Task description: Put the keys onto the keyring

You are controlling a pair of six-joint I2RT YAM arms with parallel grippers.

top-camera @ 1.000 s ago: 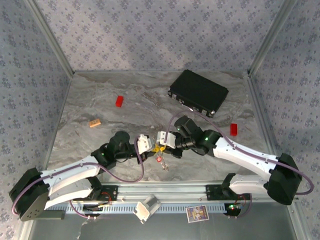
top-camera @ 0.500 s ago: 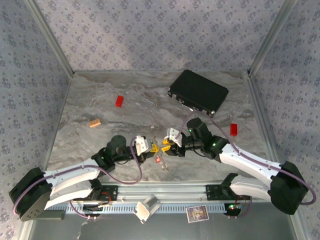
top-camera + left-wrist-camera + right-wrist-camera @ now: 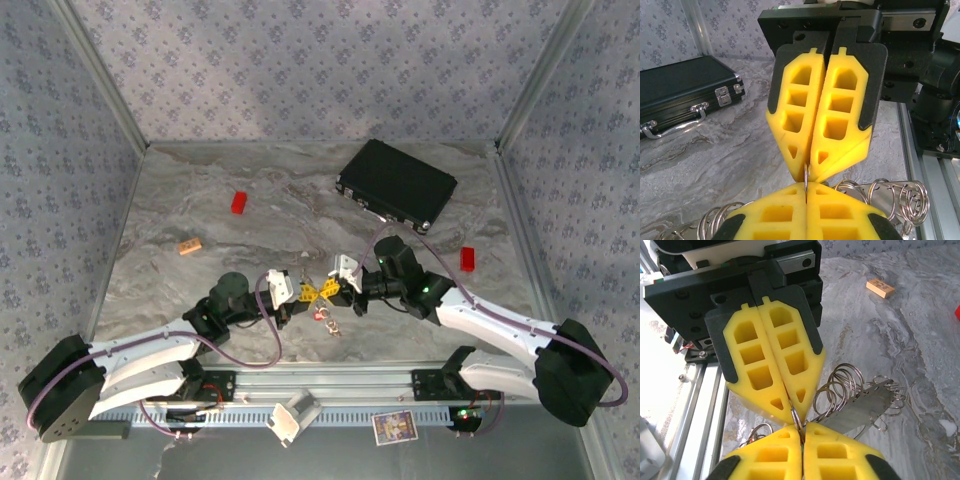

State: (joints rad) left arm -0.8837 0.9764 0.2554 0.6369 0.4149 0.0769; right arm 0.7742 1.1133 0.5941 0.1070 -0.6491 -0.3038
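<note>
My left gripper (image 3: 303, 293) and right gripper (image 3: 330, 291) meet tip to tip at the near middle of the table. Both are shut on the same thin silvery ring of the keyring (image 3: 805, 176), which sits edge-on between the yellow pads. In the left wrist view my own gripper (image 3: 805, 184) pinches it from below. In the right wrist view my gripper (image 3: 801, 427) holds the keyring (image 3: 796, 416) the same way. More silvery wire rings (image 3: 842, 385) and a flat metal strip (image 3: 867, 407) hang beside it. A small red key (image 3: 322, 312) dangles under the grippers. The green key is hidden.
A large flat black case (image 3: 396, 184) lies at the back right. Red blocks sit at the back left (image 3: 239, 202) and at the right (image 3: 467, 259). A tan-orange block (image 3: 190, 245) lies at the left. Aluminium rails (image 3: 330, 385) run along the near edge.
The right gripper has opened and closed again on the ring. The right arm's wrist swung to the right, and the meeting point stayed in about the same place.
</note>
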